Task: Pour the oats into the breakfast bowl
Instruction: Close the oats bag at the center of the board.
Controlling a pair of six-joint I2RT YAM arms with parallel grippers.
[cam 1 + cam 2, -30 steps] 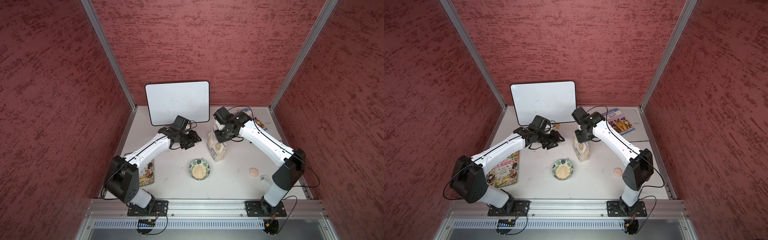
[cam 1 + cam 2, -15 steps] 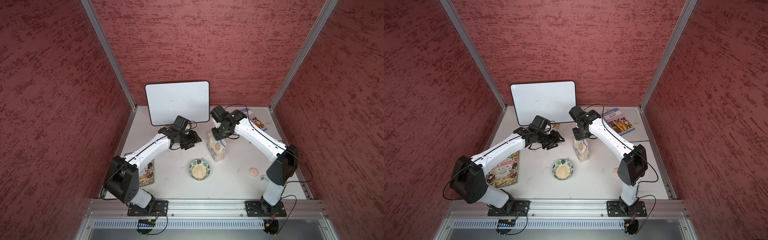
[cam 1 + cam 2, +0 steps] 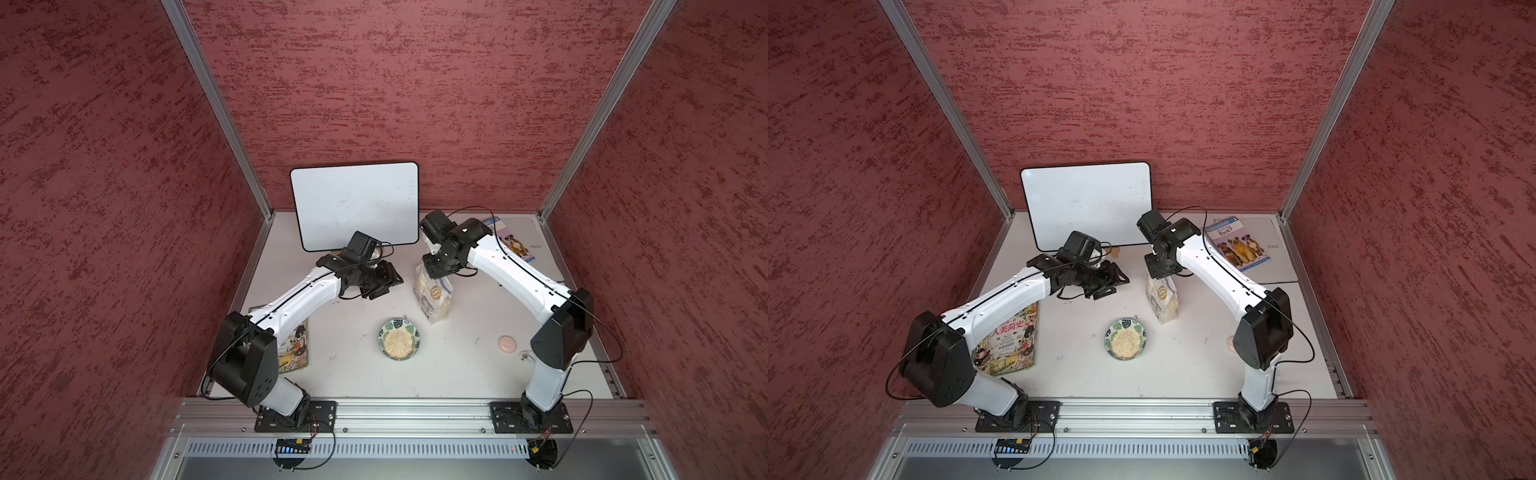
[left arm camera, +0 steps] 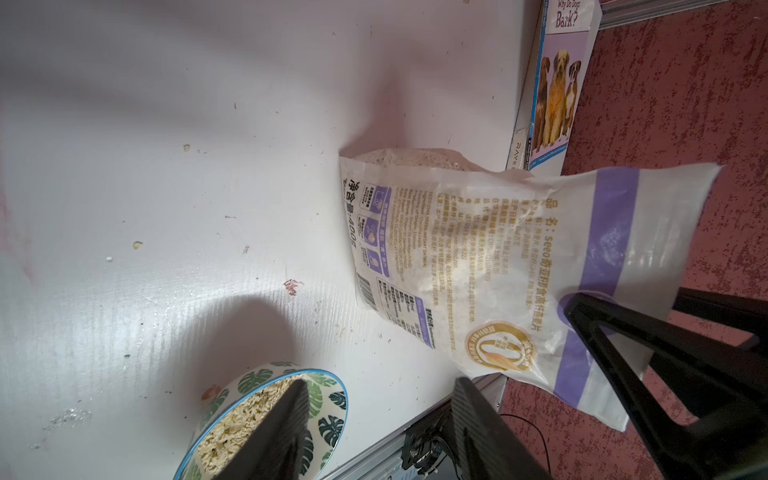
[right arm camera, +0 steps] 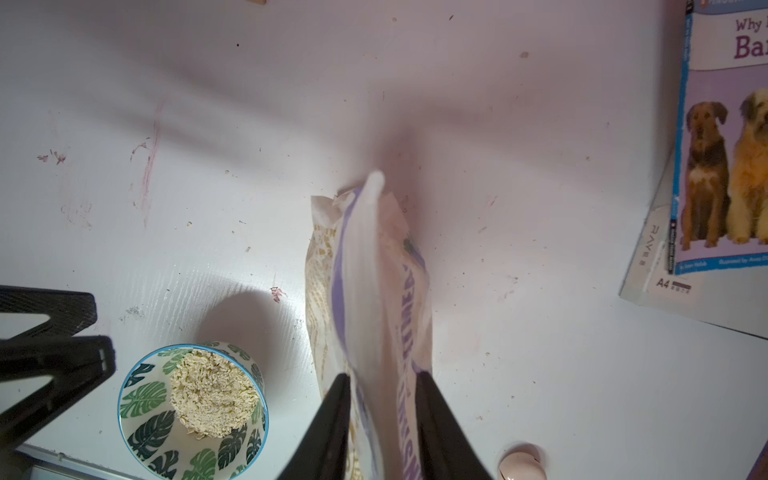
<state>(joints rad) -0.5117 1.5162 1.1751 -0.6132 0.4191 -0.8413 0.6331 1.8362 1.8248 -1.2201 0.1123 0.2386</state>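
Desk (image 3: 353, 374) layout held over the last second, bag (image 3: 432, 295) upright just beside the bowl (image 3: 386, 328) of oats (image 3: 399, 343); right pincer (image 5: 381, 376) eased to a narrow gap astride the bag top, grip uncertain, left pincer (image 4: 380, 382) wide, empty: pour judged done.

White breakfast bowl (image 5: 145, 399), dark green leaves, clear oats bag (image 4: 478, 257) banded purple, gold seal (image 4: 500, 347), pink disc (image 3: 507, 343)

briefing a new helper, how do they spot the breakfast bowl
Start at the whiteboard against the back wall and come forward past the standing oats bag. The breakfast bowl sits just in front of it. Its green leaf pattern sets it apart from the plain pink disc.
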